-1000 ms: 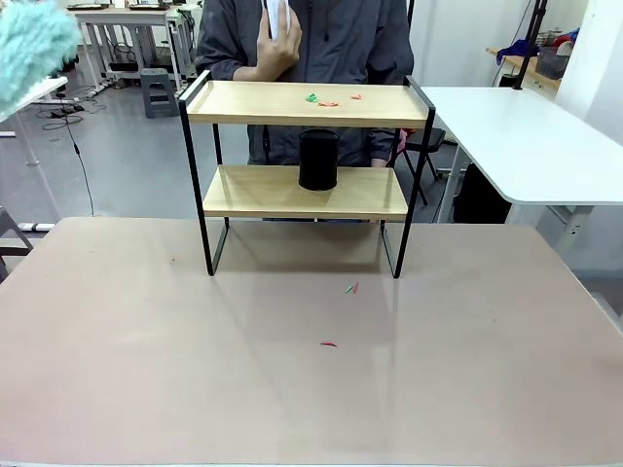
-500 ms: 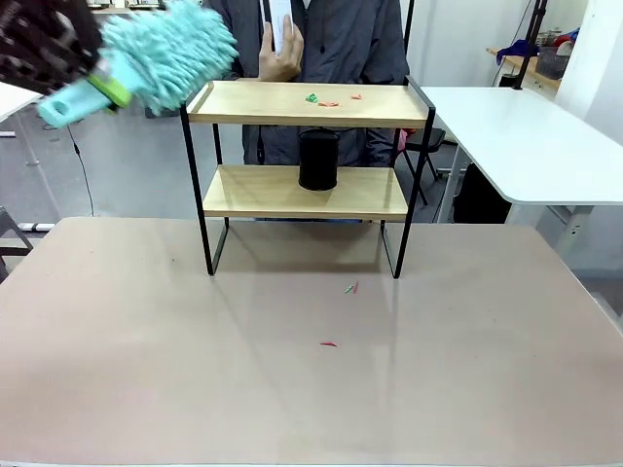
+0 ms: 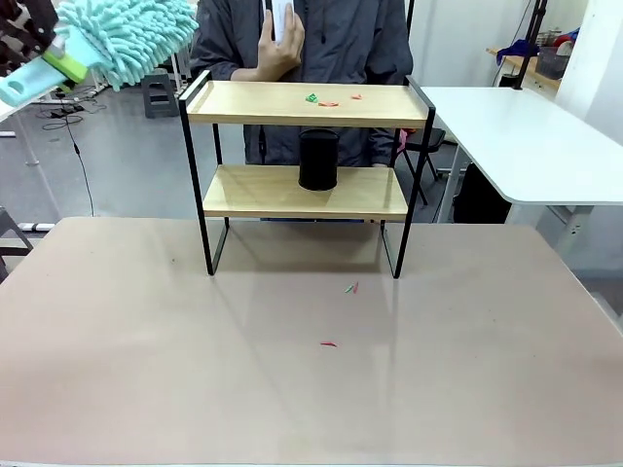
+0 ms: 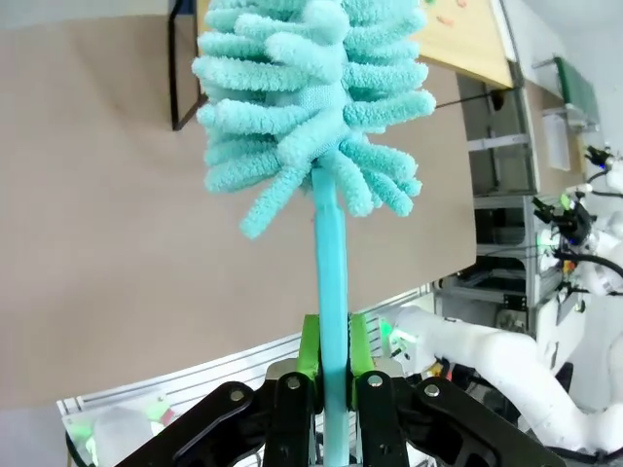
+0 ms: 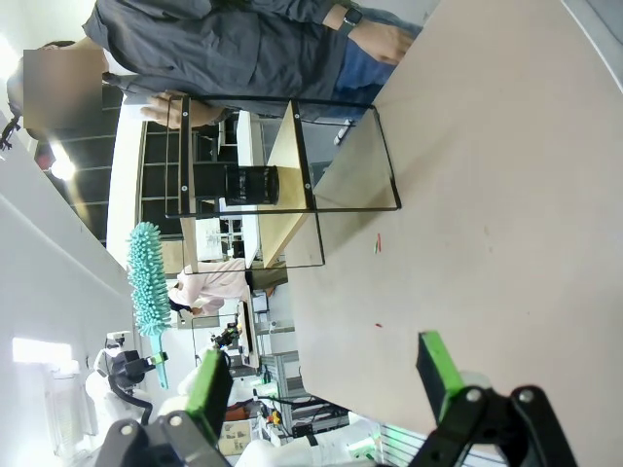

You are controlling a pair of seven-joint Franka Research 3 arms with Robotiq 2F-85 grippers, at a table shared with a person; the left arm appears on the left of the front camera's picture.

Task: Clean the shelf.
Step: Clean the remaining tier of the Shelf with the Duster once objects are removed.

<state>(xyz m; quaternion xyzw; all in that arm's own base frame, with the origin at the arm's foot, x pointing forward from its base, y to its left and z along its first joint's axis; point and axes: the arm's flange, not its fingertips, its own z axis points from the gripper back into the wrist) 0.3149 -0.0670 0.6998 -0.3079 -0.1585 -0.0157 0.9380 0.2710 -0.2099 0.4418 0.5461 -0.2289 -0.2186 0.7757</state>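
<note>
Teal and fluffy, the duster [image 3: 127,39] is what I have in the left claw [image 4: 333,341]: its green pads are closed tight on the thin handle, and the mop head stands out past the fingertips. On my front camera that claw [image 3: 58,53] sits high at the left, with the duster head above and to the left of the shelf [image 3: 253,102], clear of its frame. The shelf stands at the far middle of the worktop [image 3: 146,370], with a person just behind it, one hand [image 3: 277,49] raised. A black cup [image 3: 318,160] stands on the lower board. Small red and green scraps [image 3: 329,98] lie on the upper board, and a few more scraps [image 3: 350,288] lie on the worktop in front of the legs. My right claw [image 5: 326,375] is spread wide with nothing between its pads.
</note>
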